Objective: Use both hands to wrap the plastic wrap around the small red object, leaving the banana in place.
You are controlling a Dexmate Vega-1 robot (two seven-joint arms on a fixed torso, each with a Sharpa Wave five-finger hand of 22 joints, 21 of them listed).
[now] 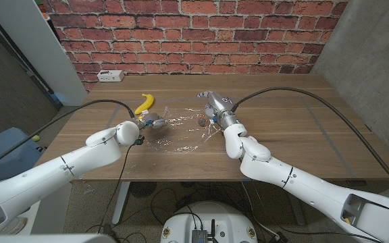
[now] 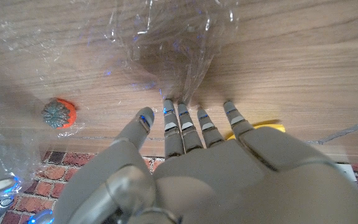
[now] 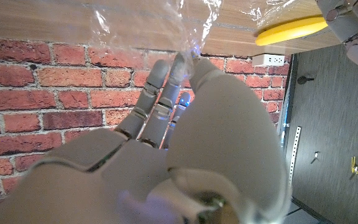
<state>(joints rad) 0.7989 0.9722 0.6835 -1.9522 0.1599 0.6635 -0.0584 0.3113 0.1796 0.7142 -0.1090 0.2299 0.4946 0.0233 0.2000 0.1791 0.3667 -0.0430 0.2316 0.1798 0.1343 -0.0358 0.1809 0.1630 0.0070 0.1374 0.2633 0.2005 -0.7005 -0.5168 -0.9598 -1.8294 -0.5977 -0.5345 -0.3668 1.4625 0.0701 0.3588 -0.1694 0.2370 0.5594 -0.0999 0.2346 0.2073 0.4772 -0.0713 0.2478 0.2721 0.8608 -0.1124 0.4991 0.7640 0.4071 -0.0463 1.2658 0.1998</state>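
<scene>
Head view: two white robot arms reach in over a brown wooden table (image 1: 282, 128) in front of a red brick wall (image 1: 194, 30). A crinkled sheet of clear plastic wrap (image 1: 181, 128) lies spread on the table between the hands. The left hand (image 1: 150, 123) sits at the sheet's left edge, just beside a curved yellow banana (image 1: 145, 102) that lies a little farther back. The right hand (image 1: 211, 104) is at the sheet's right side, fingers pointing away from the robot, with the small red object (image 1: 203, 122) on the wrap just beside it. From the left wrist view, the left hand (image 2: 197, 162) has its fingers held straight and close together, their tips touching a bunched fold of the wrap; whether they grip it I cannot tell. From the right wrist view, the right hand (image 3: 173, 112) pinches a raised edge of the wrap between thumb and fingertips. A white power strip (image 1: 111, 75) rests at the table's far left corner.
</scene>
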